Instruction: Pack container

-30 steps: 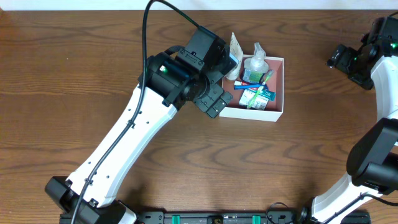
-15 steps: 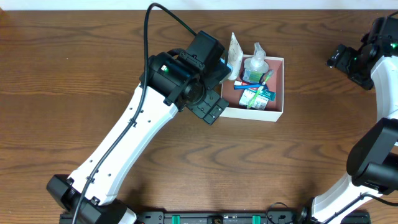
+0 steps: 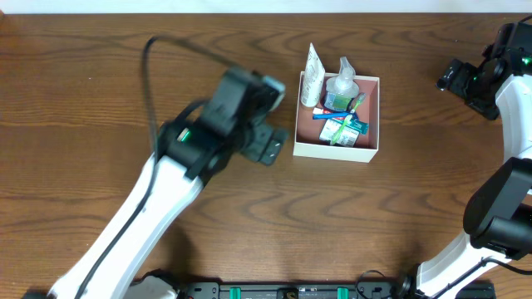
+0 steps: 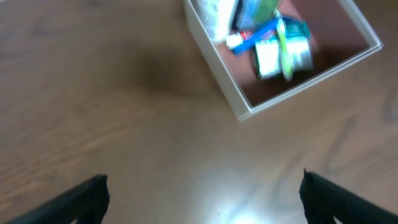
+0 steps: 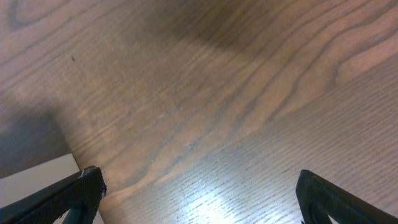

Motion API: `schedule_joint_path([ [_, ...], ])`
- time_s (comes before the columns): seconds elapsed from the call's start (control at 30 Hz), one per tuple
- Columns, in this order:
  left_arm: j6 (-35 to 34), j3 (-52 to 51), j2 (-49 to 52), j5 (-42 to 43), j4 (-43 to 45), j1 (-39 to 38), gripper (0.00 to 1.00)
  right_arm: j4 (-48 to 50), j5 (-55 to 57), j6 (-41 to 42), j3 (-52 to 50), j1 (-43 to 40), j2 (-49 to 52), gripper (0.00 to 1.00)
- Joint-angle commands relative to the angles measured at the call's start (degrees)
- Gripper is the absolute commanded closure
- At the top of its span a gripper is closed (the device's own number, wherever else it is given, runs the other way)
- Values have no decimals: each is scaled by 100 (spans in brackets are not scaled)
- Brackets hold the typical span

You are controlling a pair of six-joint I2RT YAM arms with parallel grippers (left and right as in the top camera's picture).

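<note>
The container point(image 3: 334, 150) is a square white box with a pink inside, at the table's back middle. It holds a clear bottle point(image 3: 341, 83), a blue toothbrush point(image 3: 332, 114), a green-and-white packet point(image 3: 341, 129) and a white tube point(image 3: 312, 73) leaning on its left wall. It shows blurred in the left wrist view point(image 4: 245, 106). My left gripper point(image 3: 270, 143) is open and empty, just left of the container above bare wood point(image 4: 202, 199). My right gripper point(image 3: 455, 79) is open and empty at the far right, over bare table point(image 5: 199, 199).
The wooden table point(image 3: 274, 224) spreads in front and to the left. A white strip point(image 3: 249, 6) runs along the back edge. A pale surface point(image 5: 37, 174) shows at the lower left of the right wrist view.
My left arm has pulled back to the left, away from the container, uncovering its left wall. The right arm has not moved.
</note>
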Motion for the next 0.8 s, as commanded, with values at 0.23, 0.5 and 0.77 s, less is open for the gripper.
schedule_joint_path([
  [0.23, -374, -3941, -2874, 551, 3235, 1484, 2, -7, 15, 57, -17, 13, 13, 1],
  [0.5, -498, -5727, -5182, 581, 4238, 2472, 2, -7, 15, 57, -17, 13, 11, 1],
  [0.77, -490, -6443, -6618, 575, 4428, 2868, 2, -7, 15, 57, -17, 20, 11, 1],
])
